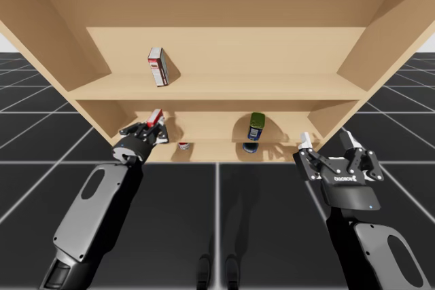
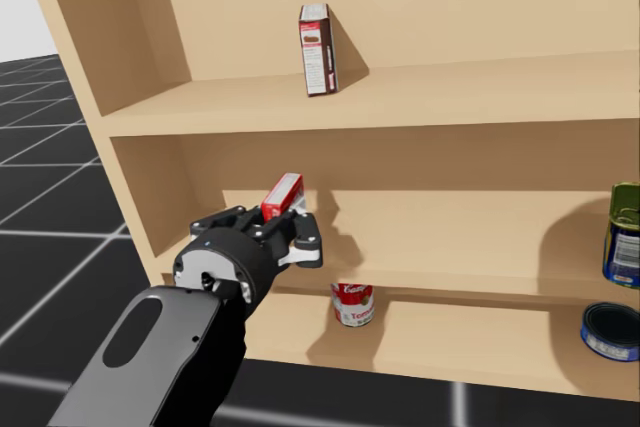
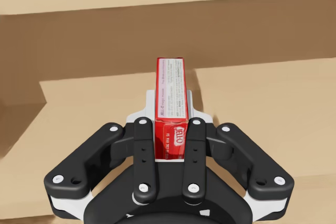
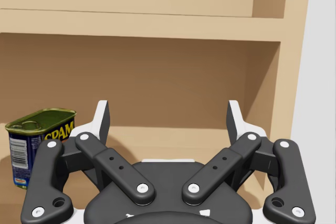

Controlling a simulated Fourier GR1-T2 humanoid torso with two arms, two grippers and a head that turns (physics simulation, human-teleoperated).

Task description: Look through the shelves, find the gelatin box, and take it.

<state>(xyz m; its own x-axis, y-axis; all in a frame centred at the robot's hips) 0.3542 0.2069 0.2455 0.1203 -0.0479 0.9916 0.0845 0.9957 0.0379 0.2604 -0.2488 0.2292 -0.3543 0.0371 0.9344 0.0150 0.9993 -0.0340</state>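
Observation:
A small red gelatin box (image 3: pixel 170 109) is clamped edge-on between both fingers of my left gripper (image 3: pixel 169 129), which is shut on it in front of the middle shelf (image 2: pixel 450 237). The head view shows the same red box (image 2: pixel 282 195) sticking up from my left gripper (image 2: pixel 285 227), and the high view shows the box (image 1: pixel 155 118) at the shelf's left end. My right gripper (image 1: pixel 329 142) hangs open with nothing in it at the shelf unit's right side; its fingers (image 4: pixel 102 119) stand wide apart.
A taller red and white box (image 2: pixel 318 50) stands on the upper shelf. A blue and green tin (image 1: pixel 255 126) stands on the middle shelf. Below are a small red and white can (image 2: pixel 352 304) and a round blue can (image 2: pixel 610 331). The unit's right wall (image 4: pixel 294 66) is near my right gripper.

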